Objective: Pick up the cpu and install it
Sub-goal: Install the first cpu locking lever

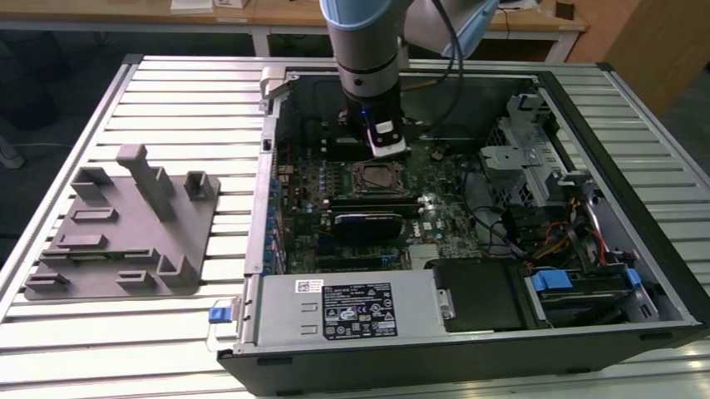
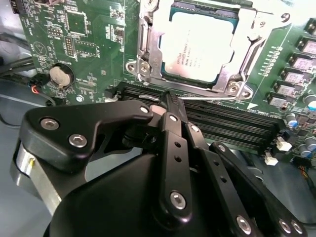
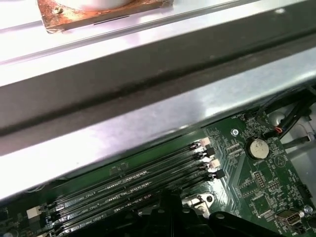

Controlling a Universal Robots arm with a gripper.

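The cpu (image 2: 200,45) is already seated in the socket (image 2: 148,54), upper middle of the second wrist view; the gripper (image 2: 170,101) hovers just below, jaws together, empty. Seating probably needs checking.

A ribbed, silver metal worktop (image 1: 155,91) spans the exterior view. Beyond its far edge stands a light wooden desk (image 1: 288,15) with white legs. A wooden cabinet (image 1: 654,41) stands at the exterior view's right, above dark floor (image 1: 45,75).
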